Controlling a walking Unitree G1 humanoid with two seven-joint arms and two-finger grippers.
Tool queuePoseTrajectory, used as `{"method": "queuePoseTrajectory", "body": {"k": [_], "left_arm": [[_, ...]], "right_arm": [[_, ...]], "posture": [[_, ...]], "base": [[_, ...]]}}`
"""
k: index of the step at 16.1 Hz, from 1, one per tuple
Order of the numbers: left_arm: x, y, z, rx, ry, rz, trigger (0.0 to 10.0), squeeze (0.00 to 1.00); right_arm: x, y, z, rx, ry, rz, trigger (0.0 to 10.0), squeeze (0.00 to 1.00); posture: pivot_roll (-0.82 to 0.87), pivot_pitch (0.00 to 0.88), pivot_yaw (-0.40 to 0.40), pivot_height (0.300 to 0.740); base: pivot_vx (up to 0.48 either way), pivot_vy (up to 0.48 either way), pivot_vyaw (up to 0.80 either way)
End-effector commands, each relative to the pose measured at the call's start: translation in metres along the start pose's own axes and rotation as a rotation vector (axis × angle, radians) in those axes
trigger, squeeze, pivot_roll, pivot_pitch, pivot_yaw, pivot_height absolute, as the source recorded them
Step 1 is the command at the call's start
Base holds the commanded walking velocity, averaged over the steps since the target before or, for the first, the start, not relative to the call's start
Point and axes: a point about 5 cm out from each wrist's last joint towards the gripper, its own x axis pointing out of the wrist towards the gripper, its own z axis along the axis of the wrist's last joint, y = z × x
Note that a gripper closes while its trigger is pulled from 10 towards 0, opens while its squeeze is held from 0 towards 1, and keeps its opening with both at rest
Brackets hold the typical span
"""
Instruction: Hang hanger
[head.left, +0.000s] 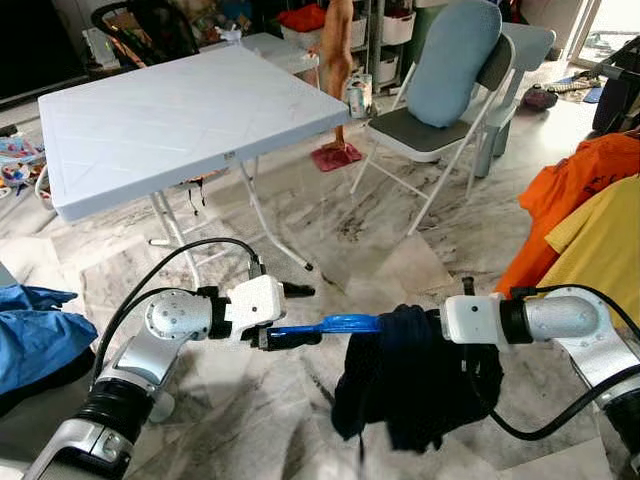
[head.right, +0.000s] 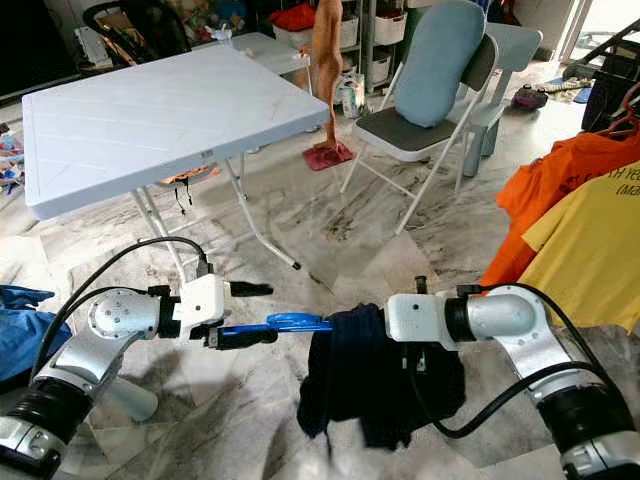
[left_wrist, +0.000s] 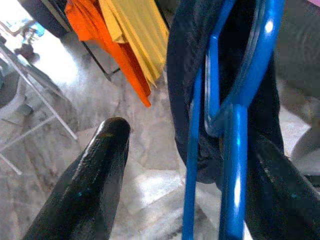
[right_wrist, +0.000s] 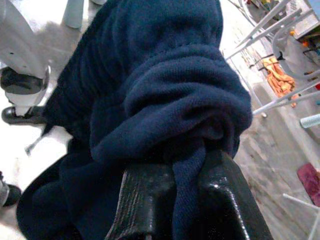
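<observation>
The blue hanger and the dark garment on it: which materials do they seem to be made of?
The blue hanger looks like glossy moulded plastic: the left wrist view shows bright highlights along its smooth bars. The dark navy garment seems to be a soft knit or fleece cloth, matte, with fine ribbing and thick rolled folds in the right wrist view.

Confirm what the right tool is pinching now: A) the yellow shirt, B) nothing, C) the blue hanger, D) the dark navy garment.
D: in the right wrist view the right tool has folds of the navy garment squeezed between its fingers, while the left tool is at the hanger.
</observation>
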Motion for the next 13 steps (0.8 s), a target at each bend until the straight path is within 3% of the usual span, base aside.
{"method": "queuePoseTrajectory", "body": {"k": [1,13], "left_arm": [[-0.003,0.006,0.002,0.006,0.014,-0.013,0.0,0.00],[-0.011,0.002,-0.009,-0.032,0.097,-0.113,0.0,0.00]], "right_arm": [[-0.004,-0.013,0.008,-0.056,-0.016,-0.048,10.0,0.00],[-0.003,-0.023,0.007,-0.088,-0.021,-0.103,10.0,0.00]], "posture": [[-0.21,0.000,0.072,0.740],[-0.21,0.000,0.069,0.740]], "base": [[0.000,0.000,0.00],[0.000,0.000,0.00]]}}
